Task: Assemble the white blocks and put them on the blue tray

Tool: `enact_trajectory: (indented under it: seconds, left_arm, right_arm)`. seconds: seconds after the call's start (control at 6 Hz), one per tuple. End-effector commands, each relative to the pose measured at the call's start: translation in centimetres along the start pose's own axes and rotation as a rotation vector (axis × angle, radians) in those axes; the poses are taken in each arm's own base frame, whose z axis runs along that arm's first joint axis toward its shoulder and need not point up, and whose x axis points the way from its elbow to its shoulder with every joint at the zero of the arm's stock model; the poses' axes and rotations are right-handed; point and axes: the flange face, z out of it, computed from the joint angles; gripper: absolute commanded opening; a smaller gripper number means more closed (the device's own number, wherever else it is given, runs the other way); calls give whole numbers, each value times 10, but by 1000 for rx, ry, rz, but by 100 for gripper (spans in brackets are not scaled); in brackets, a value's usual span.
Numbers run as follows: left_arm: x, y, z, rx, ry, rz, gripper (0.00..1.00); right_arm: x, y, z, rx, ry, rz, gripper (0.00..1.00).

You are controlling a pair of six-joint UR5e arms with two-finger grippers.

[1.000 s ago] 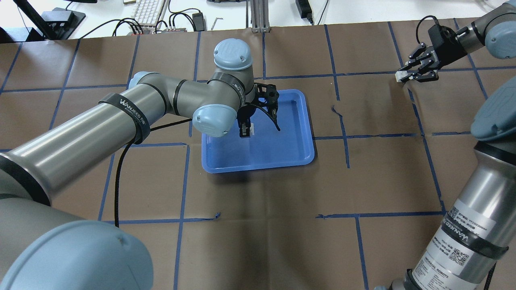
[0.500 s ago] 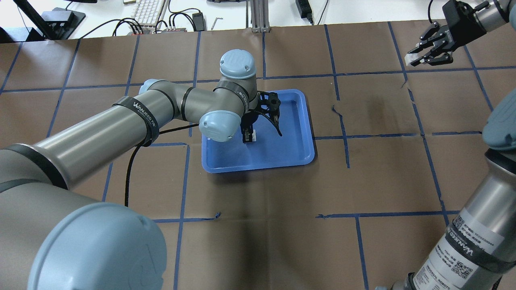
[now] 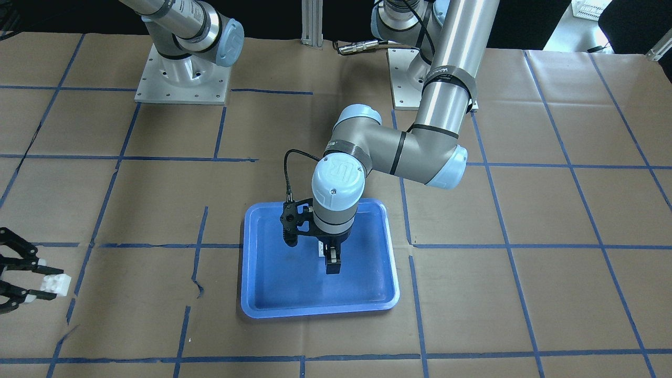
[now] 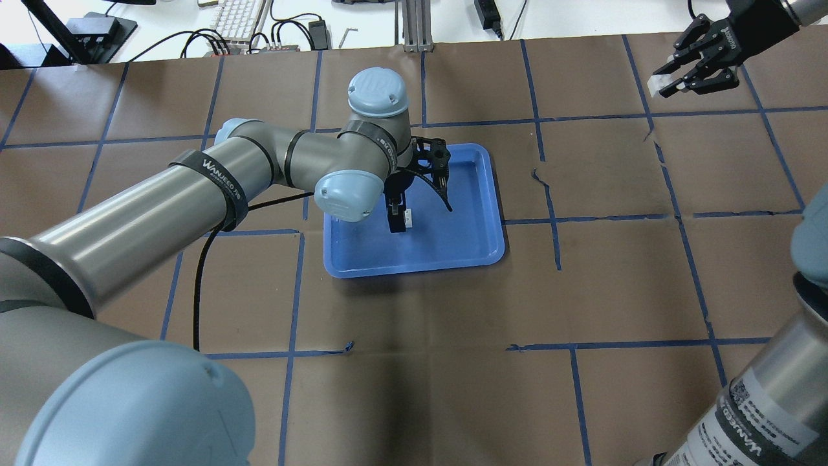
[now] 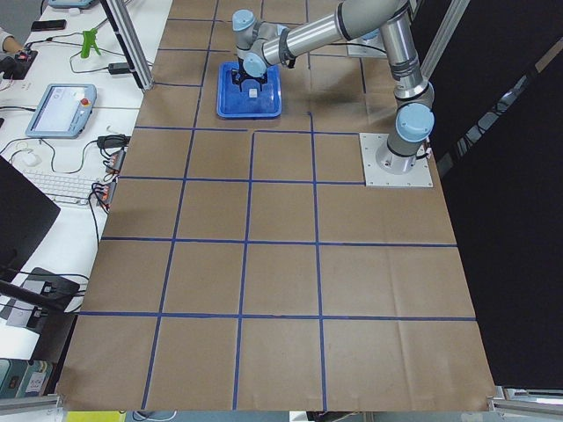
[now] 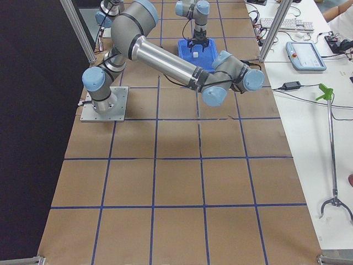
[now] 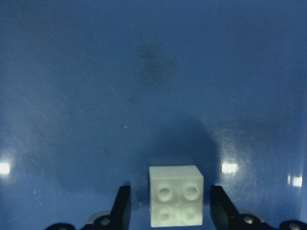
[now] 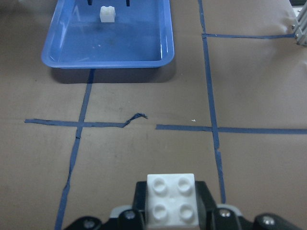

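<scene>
The blue tray (image 4: 414,270) lies mid-table. One white block (image 7: 176,195) stands on the tray floor between the fingers of my left gripper (image 4: 400,220), which is open, with a gap on each side of the block. The right wrist view also shows this block (image 8: 108,13) standing free on the tray (image 8: 110,60). My right gripper (image 4: 669,83) is shut on the second white block (image 8: 171,199) and holds it above the table at the far right. In the front-facing view it is at the left edge (image 3: 50,283).
The table is covered in brown paper with a grid of blue tape (image 4: 550,220). The two arm bases (image 3: 181,84) stand at the robot's side. A keyboard and cables (image 4: 239,26) lie beyond the far edge.
My right gripper has risen and moved toward the far right corner with its white block. My left arm shifted slightly over the tray and the block there stayed between its fingers.
</scene>
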Motion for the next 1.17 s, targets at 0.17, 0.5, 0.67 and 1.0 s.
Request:
enact_trajectory:
  seconds: [0.17, 0.5, 0.67, 1.0]
  left_arm:
    - [24, 29, -144, 59, 23, -52, 98]
    - [42, 93, -213, 72, -15, -368, 98]
    - [53, 112, -228, 52, -8, -555, 99]
    - [55, 161, -251, 9, -54, -864, 99]
  right_arm:
    - [-69, -60, 56, 52, -37, -5, 28]
    - [-82, -84, 97, 67, 5, 32, 28]
    - [-80, -113, 128, 60, 9, 17, 28]
    - [-82, -176, 195, 30, 44, 36, 28]
